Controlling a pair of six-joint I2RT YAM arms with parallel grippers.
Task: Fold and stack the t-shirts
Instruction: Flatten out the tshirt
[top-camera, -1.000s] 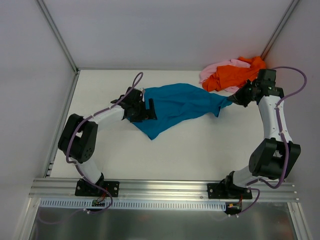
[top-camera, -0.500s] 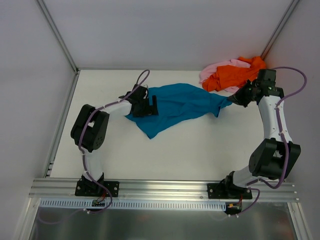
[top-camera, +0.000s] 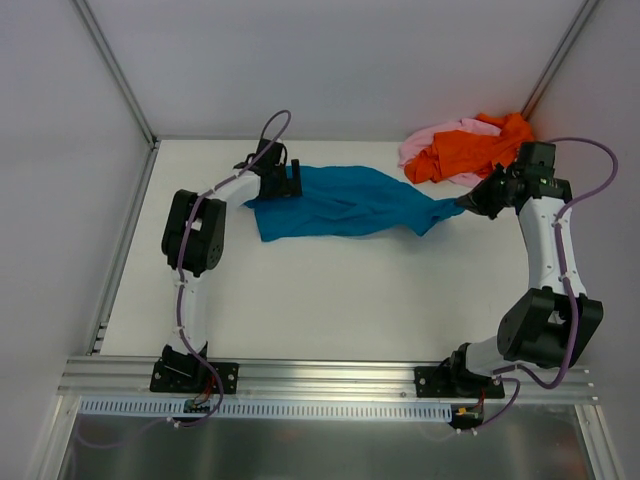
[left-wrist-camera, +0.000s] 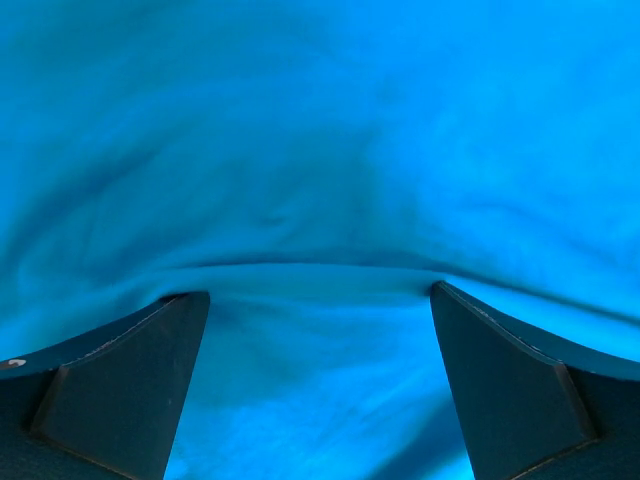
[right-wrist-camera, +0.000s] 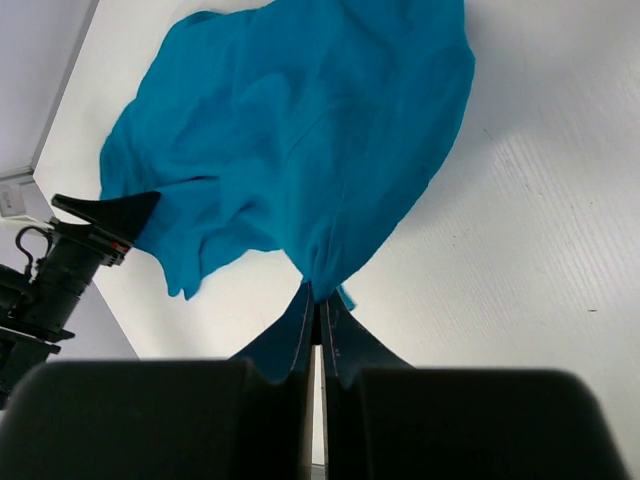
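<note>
Left hand (top-camera: 296, 181) moved back over teal shirt (top-camera: 345, 203); orange shirt (top-camera: 470, 150) heaped far rt

Teal-blue t-shirt (top-camera: 340, 203) stretched sideways across the far middle of the table (top-camera: 330, 300), rumpled and unfolded, right end tapering to a narrow point, bright orange t-shirt (top-camera: 470, 148) crumpled in the far right corner, heaped on the bunched pale pink t-shirt (top-camera: 425, 140)
</note>
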